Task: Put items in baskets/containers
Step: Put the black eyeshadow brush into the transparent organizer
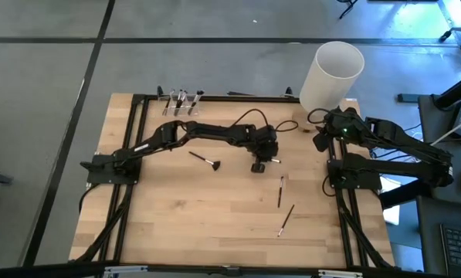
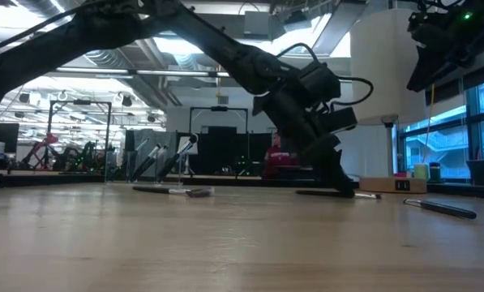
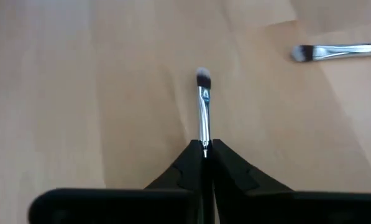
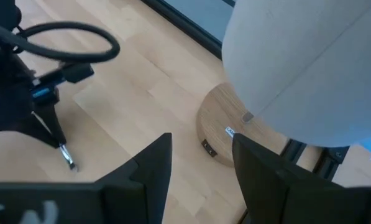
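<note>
Left gripper (image 3: 204, 149) at mid-table, jaws closed on a brush (image 3: 203, 102) — its long axis in line with the fingers, bristles pointing away. The cups (image 1: 180, 101) stand close together at the far edge. Right gripper (image 4: 201, 155) waits by the white cylinder (image 1: 330, 76), jaws parted, empty.

Left tool (image 1: 258, 165) mid-table, pinching brush (image 3: 203, 109); loose brush (image 1: 205, 161) to its left; cups (image 1: 179, 103) at far edge.

A pale wooden table (image 1: 215, 224) stands on a grey floor (image 1: 45, 93) crossed by dark lines. Beyond it, ceiling lights (image 2: 31, 81) glow and windows (image 2: 477, 130) show blue daylight.
</note>
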Controlling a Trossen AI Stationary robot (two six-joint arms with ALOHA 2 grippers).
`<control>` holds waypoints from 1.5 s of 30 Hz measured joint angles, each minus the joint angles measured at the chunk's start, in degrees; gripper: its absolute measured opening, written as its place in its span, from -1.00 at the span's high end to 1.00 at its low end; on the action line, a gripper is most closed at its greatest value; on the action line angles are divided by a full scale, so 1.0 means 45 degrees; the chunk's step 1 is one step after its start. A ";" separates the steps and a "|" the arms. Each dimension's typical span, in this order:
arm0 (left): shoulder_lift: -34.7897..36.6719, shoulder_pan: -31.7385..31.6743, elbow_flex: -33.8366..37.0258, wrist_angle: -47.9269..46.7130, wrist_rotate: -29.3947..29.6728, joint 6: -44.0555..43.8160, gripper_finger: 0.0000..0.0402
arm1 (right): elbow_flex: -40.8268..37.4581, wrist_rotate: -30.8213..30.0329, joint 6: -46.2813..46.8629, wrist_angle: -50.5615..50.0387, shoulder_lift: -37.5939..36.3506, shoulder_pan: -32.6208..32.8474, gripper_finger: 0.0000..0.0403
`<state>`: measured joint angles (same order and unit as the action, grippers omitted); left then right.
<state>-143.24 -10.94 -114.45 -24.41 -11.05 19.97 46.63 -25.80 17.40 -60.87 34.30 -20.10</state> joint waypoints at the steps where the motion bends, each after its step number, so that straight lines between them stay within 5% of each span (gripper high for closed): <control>1: 0.0009 -0.0007 -0.0005 -0.0098 0.0134 -0.0134 0.93 | 0.0000 0.0000 0.0004 -0.0012 0.0000 0.0000 0.17; 10: 0.0239 -0.0015 0.0076 -0.0022 0.0702 -0.1558 0.83 | -0.0010 -0.0010 0.0002 -0.0079 0.0000 0.0002 0.17; 27: 0.3461 -0.0639 0.0558 -0.1132 0.4259 -0.3297 0.84 | -0.0029 -0.0033 0.0336 -0.0980 -0.0409 0.0000 0.17; 36: 0.7102 -0.1447 0.6103 0.2255 0.5726 -0.3839 0.84 | -0.0034 -0.0049 0.1075 -0.1993 -0.1601 0.0000 0.17; 45: 1.1451 -0.3659 1.3234 0.9515 0.5911 -0.3653 0.84 | -0.0034 -0.0141 0.1592 -0.2085 -0.2317 0.0000 0.17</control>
<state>-91.71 -27.40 -54.90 18.41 15.55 3.53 46.48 -26.44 24.56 -70.26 23.88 -20.10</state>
